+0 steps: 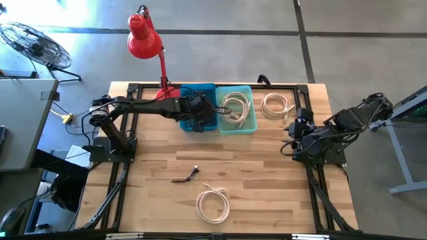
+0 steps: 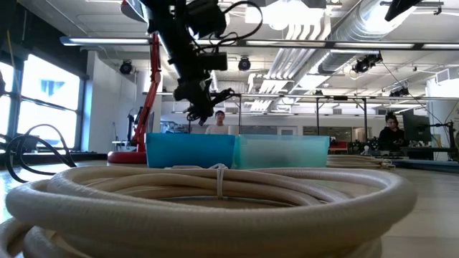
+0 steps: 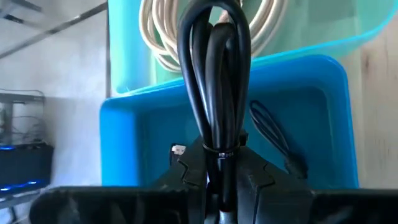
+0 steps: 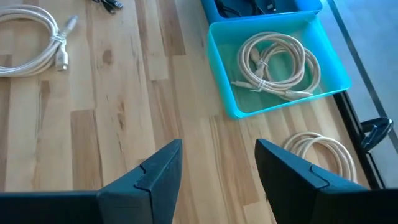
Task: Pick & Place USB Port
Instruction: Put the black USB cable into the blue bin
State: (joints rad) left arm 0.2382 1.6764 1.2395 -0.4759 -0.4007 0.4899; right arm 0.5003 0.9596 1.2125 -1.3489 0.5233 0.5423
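My left gripper (image 1: 203,117) hangs over the blue bin (image 1: 197,95) at the table's far side, shut on a coiled black USB cable (image 3: 214,68). Another black cable (image 3: 273,138) lies inside that bin. The teal bin (image 1: 251,107) beside it holds a white coil (image 4: 277,62). On the bare table lie a loose black cable (image 1: 185,177), a white coil (image 1: 213,204) near the front and a white coil (image 1: 277,105) right of the teal bin. My right gripper (image 4: 217,163) waits open at the table's right side. My left gripper pinches the black cable bundle at its tied end (image 3: 221,154) between its two fingers. The fingers slant down, coming from the table's left. The bundle's loops (image 3: 211,37) stick out past the fingertips, and it is lifted clear above the blue bin (image 3: 311,106).
A red desk lamp (image 1: 143,39) stands left of the bins at the far edge. A black frame (image 1: 127,167) runs along the table's sides. In the low view a person (image 2: 219,122) is seen in the room beyond the table. Bare wood lies between the bins and the front coil.
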